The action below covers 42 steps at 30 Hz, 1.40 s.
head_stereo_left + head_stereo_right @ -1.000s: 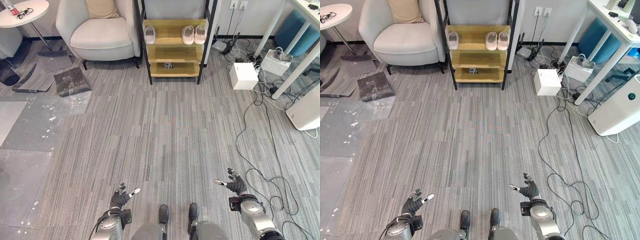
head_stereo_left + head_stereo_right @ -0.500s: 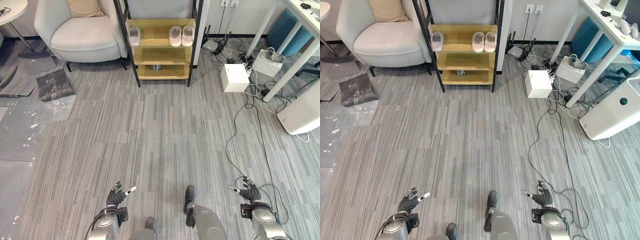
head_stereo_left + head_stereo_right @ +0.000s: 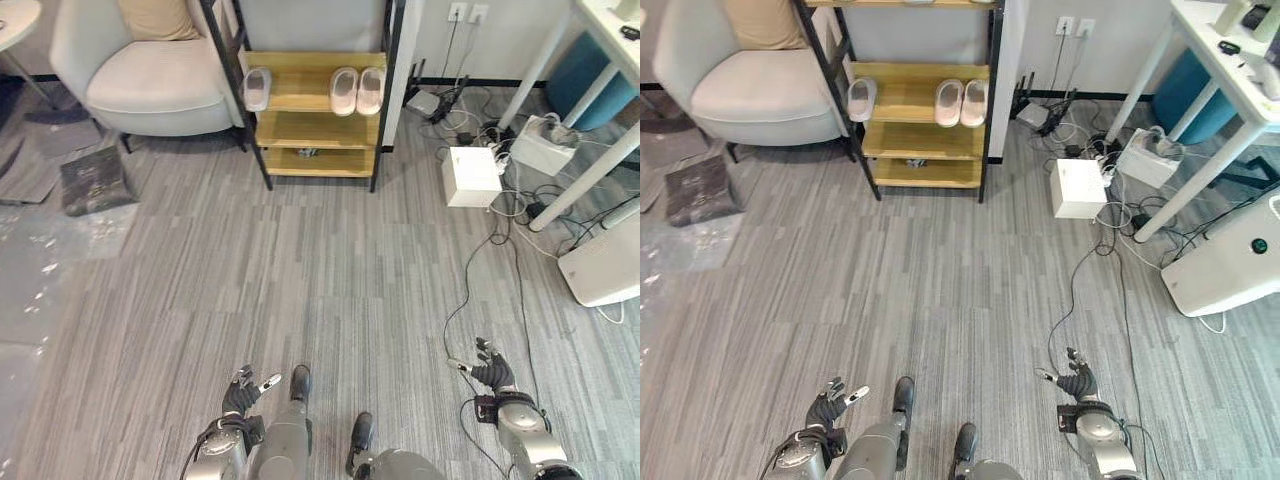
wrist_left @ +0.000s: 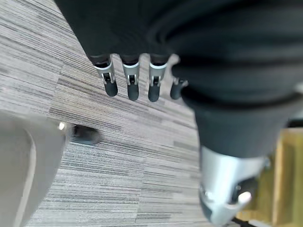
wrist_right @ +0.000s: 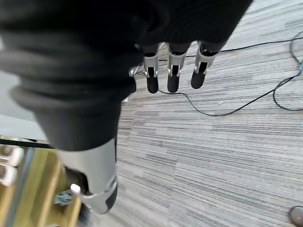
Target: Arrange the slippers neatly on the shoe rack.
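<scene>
A wooden shoe rack [image 3: 320, 115] with black posts stands at the far wall. On its upper visible shelf lies one pale slipper [image 3: 257, 88] at the left and a pair of pale slippers [image 3: 357, 90] side by side at the right. A small dark object [image 3: 308, 152] sits on the lowest shelf. My left hand [image 3: 241, 394] hangs low over the carpet near me, fingers straight and holding nothing. My right hand [image 3: 491, 373] is also low at the right, open and empty, above a black cable.
A cream armchair [image 3: 150, 75] stands left of the rack. A dark mat [image 3: 93, 182] lies on the floor in front of it. A white box [image 3: 471, 176], cables, a white table leg [image 3: 585, 170] and a white appliance [image 3: 610, 268] crowd the right side.
The whole picture has shifted, so the camera moved; the rack appears a little closer. Both hands stay low and open.
</scene>
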Motion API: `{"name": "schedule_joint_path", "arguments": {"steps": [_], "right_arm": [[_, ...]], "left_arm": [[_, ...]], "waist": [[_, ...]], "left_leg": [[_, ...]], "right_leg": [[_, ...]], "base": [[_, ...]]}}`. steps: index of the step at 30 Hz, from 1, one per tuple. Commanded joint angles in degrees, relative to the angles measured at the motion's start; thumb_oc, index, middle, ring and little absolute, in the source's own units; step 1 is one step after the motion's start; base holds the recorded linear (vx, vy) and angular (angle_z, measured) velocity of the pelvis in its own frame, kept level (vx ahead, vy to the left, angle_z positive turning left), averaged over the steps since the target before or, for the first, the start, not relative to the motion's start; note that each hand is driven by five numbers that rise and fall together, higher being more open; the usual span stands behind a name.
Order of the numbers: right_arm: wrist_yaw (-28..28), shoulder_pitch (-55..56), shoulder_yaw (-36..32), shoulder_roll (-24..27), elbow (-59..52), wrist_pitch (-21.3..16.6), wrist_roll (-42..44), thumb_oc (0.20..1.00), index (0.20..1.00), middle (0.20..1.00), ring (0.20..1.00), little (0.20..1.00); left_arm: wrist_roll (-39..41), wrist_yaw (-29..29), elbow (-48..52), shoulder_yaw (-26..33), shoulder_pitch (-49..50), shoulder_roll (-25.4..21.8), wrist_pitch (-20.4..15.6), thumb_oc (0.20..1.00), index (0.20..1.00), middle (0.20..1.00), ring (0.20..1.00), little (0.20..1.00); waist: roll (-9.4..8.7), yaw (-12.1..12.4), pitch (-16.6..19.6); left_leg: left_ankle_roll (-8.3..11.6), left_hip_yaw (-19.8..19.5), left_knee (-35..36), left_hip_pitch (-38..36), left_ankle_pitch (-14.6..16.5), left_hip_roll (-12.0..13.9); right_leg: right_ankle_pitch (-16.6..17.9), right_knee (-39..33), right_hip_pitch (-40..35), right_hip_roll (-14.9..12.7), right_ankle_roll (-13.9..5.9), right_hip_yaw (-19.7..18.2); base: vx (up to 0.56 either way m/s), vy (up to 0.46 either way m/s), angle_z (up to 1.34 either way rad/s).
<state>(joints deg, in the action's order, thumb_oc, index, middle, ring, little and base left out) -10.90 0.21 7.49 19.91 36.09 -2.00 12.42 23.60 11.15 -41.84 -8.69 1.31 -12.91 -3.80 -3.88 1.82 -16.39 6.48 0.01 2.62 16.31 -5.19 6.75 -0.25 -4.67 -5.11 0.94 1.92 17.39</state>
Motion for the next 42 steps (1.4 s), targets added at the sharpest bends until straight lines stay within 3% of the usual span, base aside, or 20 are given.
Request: {"name": "schedule_joint_path", "arguments": {"steps": [1,2,4,7,9,12,17,18,20,26,27,28,30,32,34,35,39,40,41,42], "right_arm": [[-0.34,0.16,-1.84,2.22,-2.16,-1.53,-0.21,1.000,1.000,1.000,1.000,1.000],[-0.18,0.70,-1.83,1.54,-2.31,-1.35,-0.63,1.000,1.000,1.000,1.000,1.000],[0.24,0.68,-2.22,0.39,-1.97,-1.08,-0.38,1.000,1.000,1.000,1.000,1.000],[0.15,-0.12,-1.68,-0.94,-2.53,-1.36,0.04,1.000,1.000,1.000,1.000,1.000],[0.20,-0.66,-1.12,-1.38,-2.75,-1.36,-0.16,1.000,1.000,1.000,1.000,1.000],[0.47,-0.97,-0.51,-1.59,-2.71,-1.31,-0.40,1.000,1.000,1.000,1.000,1.000],[0.29,-1.60,-0.53,-1.62,-2.78,-1.23,-0.25,1.000,1.000,1.000,1.000,1.000],[0.02,-1.49,-0.69,-1.49,-3.08,-1.26,-0.23,1.000,1.000,1.000,1.000,1.000],[-0.11,-1.16,-0.95,-1.58,-3.33,-1.42,-0.53,1.000,1.000,1.000,1.000,1.000],[0.59,0.66,-1.62,-1.22,-3.38,-1.41,-0.77,1.000,1.000,1.000,1.000,1.000],[0.74,0.85,-1.84,-0.82,-3.20,-1.40,-0.68,1.000,1.000,1.000,1.000,1.000],[0.93,0.63,-1.79,0.14,-3.09,-1.80,0.03,1.000,1.000,1.000,1.000,1.000],[0.94,0.61,-1.79,0.11,-3.08,-1.80,0.03,1.000,1.000,1.000,1.000,1.000],[1.01,0.10,-1.45,1.34,-3.03,-2.47,0.98,1.000,1.000,1.000,1.000,1.000],[0.85,-0.07,-1.14,1.67,-2.79,-2.34,1.13,1.000,1.000,1.000,1.000,1.000],[0.61,-0.54,-0.89,1.86,-2.52,-2.23,1.33,1.000,1.000,1.000,1.000,1.000],[0.58,-0.68,-0.41,1.80,-2.35,-2.28,1.08,1.000,1.000,1.000,1.000,1.000],[0.60,-0.63,0.26,1.69,-1.77,-2.27,0.49,1.000,1.000,1.000,1.000,1.000],[0.68,-0.48,0.73,1.70,-1.59,-2.07,0.08,1.000,1.000,1.000,1.000,1.000],[0.68,-0.48,0.73,1.69,-1.59,-2.07,0.08,1.000,1.000,1.000,1.000,1.000]], "left_arm": [[-1.44,0.51,2.72,0.79,-0.65,-2.55,-1.08,1.000,1.000,1.000,1.000,1.000],[-1.86,0.40,2.43,0.81,0.09,-2.34,-1.09,1.000,1.000,1.000,1.000,1.000],[-2.54,-0.24,1.84,0.06,-0.23,-2.80,-1.01,1.000,1.000,1.000,1.000,1.000],[-3.33,-0.47,3.46,-1.10,-0.07,-3.85,-1.03,1.000,1.000,1.000,1.000,1.000],[-3.83,-0.57,4.10,-1.53,-0.19,-4.18,-0.85,1.000,1.000,1.000,1.000,1.000],[-3.75,-0.75,5.56,-1.65,0.04,-4.32,-1.09,1.000,1.000,1.000,1.000,1.000],[-3.51,-1.01,6.35,-1.43,-0.57,-4.37,-1.04,1.000,1.000,1.000,1.000,1.000],[-4.27,-1.13,7.10,-1.28,-1.27,-4.77,-0.93,1.000,1.000,1.000,1.000,1.000],[-5.43,-1.29,6.89,-0.79,-1.73,-4.77,-0.89,1.000,1.000,1.000,1.000,1.000],[-6.80,-1.99,5.69,-0.91,-1.88,-4.44,-0.88,1.000,1.000,1.000,1.000,1.000],[-6.37,-1.83,5.43,-1.07,-1.43,-3.78,-0.83,1.000,1.000,1.000,1.000,1.000],[-4.74,-1.82,4.69,-1.26,-1.17,-3.08,-1.18,1.000,1.000,1.000,1.000,1.000],[-4.74,-1.81,4.67,-1.25,-1.20,-3.11,-1.19,1.000,1.000,1.000,1.000,1.000],[-4.21,-1.67,3.86,-2.75,-2.40,-2.68,-1.42,1.000,1.000,1.000,1.000,1.000],[-3.82,-1.47,3.82,-3.21,-2.73,-2.59,-1.61,1.000,1.000,1.000,1.000,1.000],[-3.52,-1.29,3.99,-3.55,-2.69,-2.44,-1.60,1.000,1.000,1.000,1.000,1.000],[-3.90,-1.25,3.70,-3.42,-2.12,-2.55,-1.44,1.000,1.000,1.000,1.000,1.000],[-4.37,-0.97,3.84,-3.45,-1.41,-2.47,-1.13,1.000,1.000,1.000,1.000,1.000],[-5.07,-1.06,3.80,-3.36,-1.08,-2.54,-0.59,1.000,1.000,1.000,1.000,1.000],[-5.07,-1.06,3.80,-3.36,-1.08,-2.54,-0.59,1.000,1.000,1.000,1.000,1.000]], "waist": [[0.37,0.98,1.19],[0.56,1.60,2.50],[-0.63,1.57,3.92],[-1.49,1.44,3.37],[-0.76,1.17,2.90],[0.73,-0.13,1.61],[1.09,-1.55,0.06],[0.49,-2.68,-0.25],[0.17,-3.53,0.03],[0.12,-4.89,2.01],[0.95,-5.06,2.80],[1.69,-4.61,2.62],[1.47,-4.78,2.78],[0.64,-3.96,1.19],[-0.17,-2.88,0.30],[-0.82,-1.68,-0.28],[-1.27,-0.53,0.10],[-0.11,0.69,0.42],[0.44,1.17,0.75],[0.43,1.18,0.72]], "left_leg": [[-0.18,2.70,0.82,-3.20,-3.31,2.08],[-0.31,2.17,0.66,-4.18,-4.47,1.60],[-2.27,2.49,-2.92,-4.59,-1.13,-1.35],[-5.68,3.55,-5.89,-5.66,2.67,-4.83],[-7.43,4.08,-5.41,-8.05,4.18,-6.39],[-8.30,3.81,-3.67,-12.38,5.90,-6.54],[-7.60,2.98,-1.47,-17.64,7.98,-6.86],[-6.95,2.16,-0.60,-20.08,9.21,-7.38],[-6.51,1.63,-0.43,-21.66,10.20,-7.51],[-4.92,0.29,-2.50,-26.39,14.93,-6.50],[-3.73,0.23,-6.30,-26.72,14.17,-5.56],[-1.75,-0.40,-15.32,-24.59,10.56,-5.19],[-1.81,-0.55,-15.28,-24.29,10.31,-5.45],[-0.13,-2.05,-28.54,-17.67,4.93,-6.88],[-0.17,-2.48,-31.30,-13.98,4.75,-7.65],[-1.35,-2.96,-29.30,-9.01,6.54,-9.31],[-2.94,-2.69,-21.54,-5.49,8.91,-8.98],[-2.58,-4.46,-8.79,-4.57,2.67,-6.76],[-2.31,-4.36,-2.99,-4.05,-0.33,-5.60],[-2.31,-4.34,-2.93,-4.12,-0.36,-5.60]], "right_leg": [[-5.78,3.06,-1.49,-7.62,-7.79,-1.79],[-5.88,3.05,-3.23,-8.39,-8.71,-1.67],[-4.94,7.01,-3.25,-11.95,-10.24,-3.50],[1.22,19.09,1.44,-16.12,-11.40,-5.89],[4.96,25.84,4.07,-18.05,-10.80,-5.53],[3.81,30.09,10.28,-15.82,-9.68,-6.04],[2.69,18.51,14.44,-13.50,-9.98,-0.87],[4.36,10.67,16.49,-11.70,-11.20,-0.24],[6.17,5.88,17.35,-10.82,-11.68,0.59],[6.31,3.97,16.07,-9.50,-10.48,0.91],[5.13,5.51,14.44,-8.36,-9.16,1.39],[3.21,5.73,12.07,-6.92,-7.32,1.11],[3.32,5.69,12.29,-7.21,-7.36,1.20],[0.75,5.38,8.86,-6.44,-4.97,-0.06],[-0.42,4.76,7.10,-6.30,-4.22,-0.57],[-1.33,4.04,5.24,-6.18,-4.31,-1.47],[-2.57,2.67,3.24,-5.70,-4.98,-2.64],[-3.68,1.47,0.65,-4.10,-5.44,-3.61],[-4.63,1.20,-0.74,-3.47,-5.38,-3.79],[-4.63,1.20,-0.77,-3.48,-5.38,-3.81]], "base": [[0.38,0.262,-0.08],[0.50,0.364,-0.15],[0.53,0.432,-0.09],[0.28,0.343,0.02],[0.22,0.311,0.17],[0.27,0.211,0.20],[0.30,0.008,0.00],[0.26,-0.053,0.08],[0.44,-0.095,0.11],[0.43,-0.129,0.40],[0.49,-0.210,0.26],[0.48,-0.208,0.13],[0.20,-0.112,0.07],[0.33,-0.208,-0.13],[0.27,-0.138,-0.33],[0.27,-0.064,-0.27],[0.29,0.002,-0.35],[0.53,0.096,-0.23],[0.42,0.083,-0.25],[0.34,0.113,-0.24]]}}
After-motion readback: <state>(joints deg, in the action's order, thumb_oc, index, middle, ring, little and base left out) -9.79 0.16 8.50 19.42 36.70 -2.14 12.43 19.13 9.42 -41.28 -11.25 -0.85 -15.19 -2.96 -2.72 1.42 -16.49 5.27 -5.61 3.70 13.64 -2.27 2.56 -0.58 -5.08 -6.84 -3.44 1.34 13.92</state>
